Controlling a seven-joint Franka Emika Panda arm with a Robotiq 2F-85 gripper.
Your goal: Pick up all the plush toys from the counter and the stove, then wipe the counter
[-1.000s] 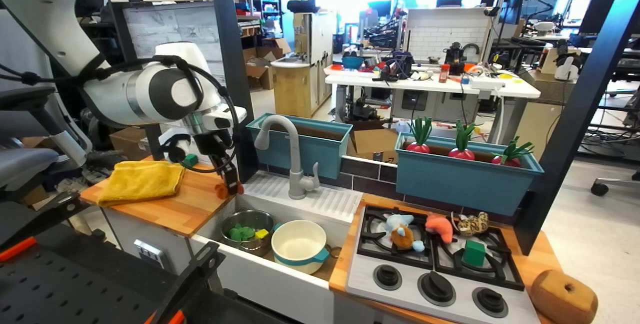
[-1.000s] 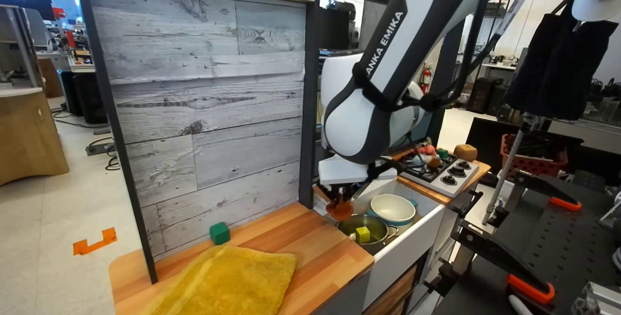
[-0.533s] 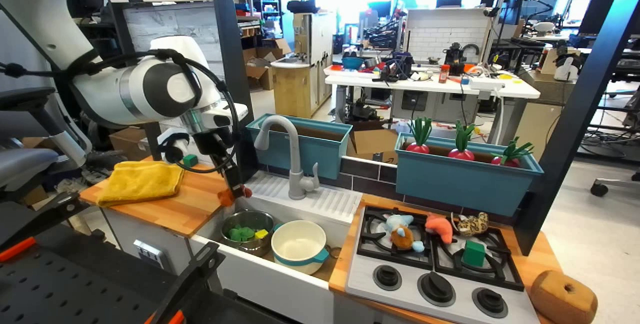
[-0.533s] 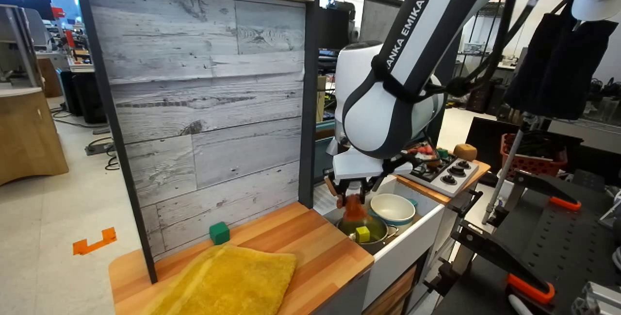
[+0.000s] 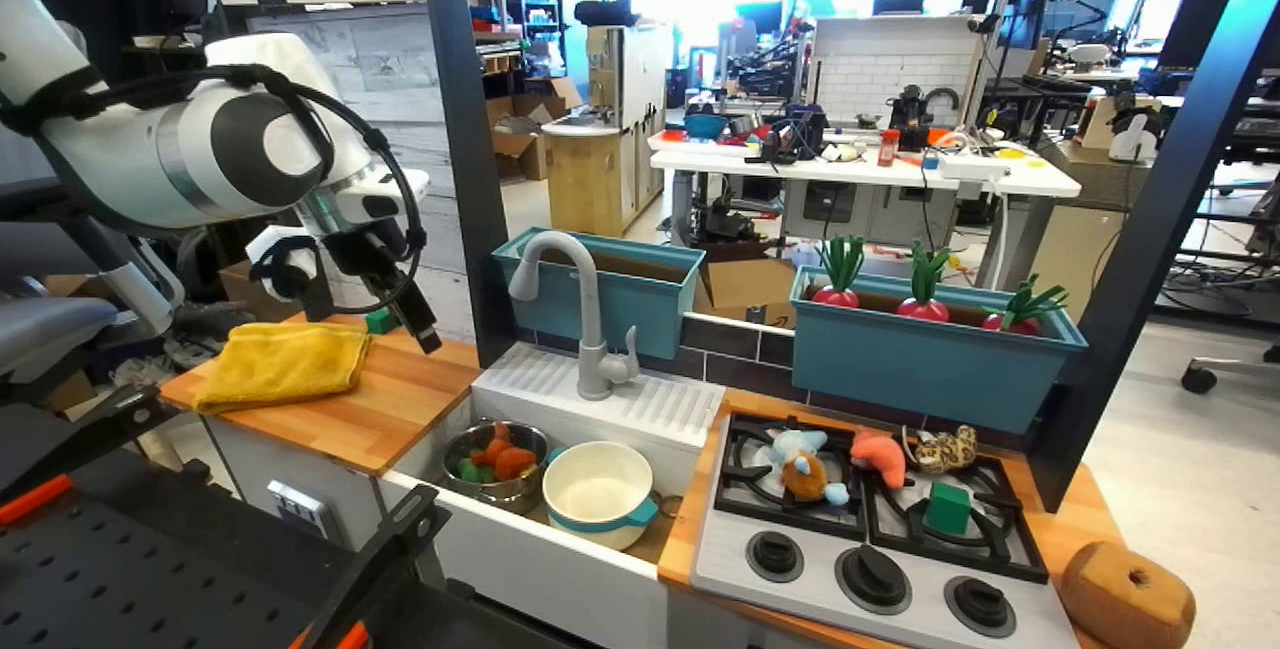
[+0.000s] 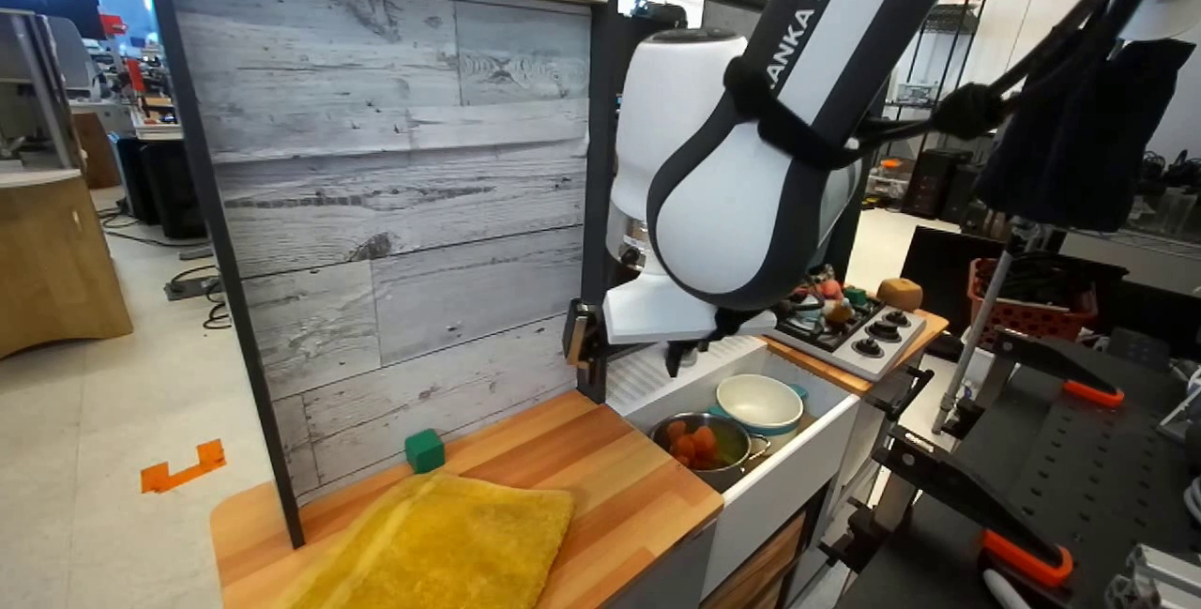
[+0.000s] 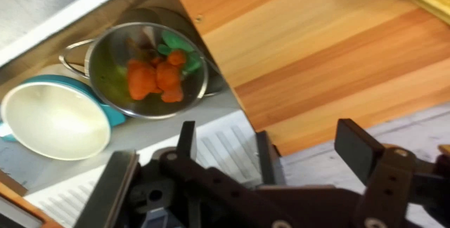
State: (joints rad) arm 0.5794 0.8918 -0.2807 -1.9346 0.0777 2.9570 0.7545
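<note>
The red plush toy slants lengthwise toward the knobs.

We see an orange plush in a pot beside the wooden surface; on the stove lie a pale-blue plush, brown plush, coral plush and spotted plush.

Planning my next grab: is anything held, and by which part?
Nothing is held: the gripper stands open, and the orange plush toy lies in the steel pot.
</note>
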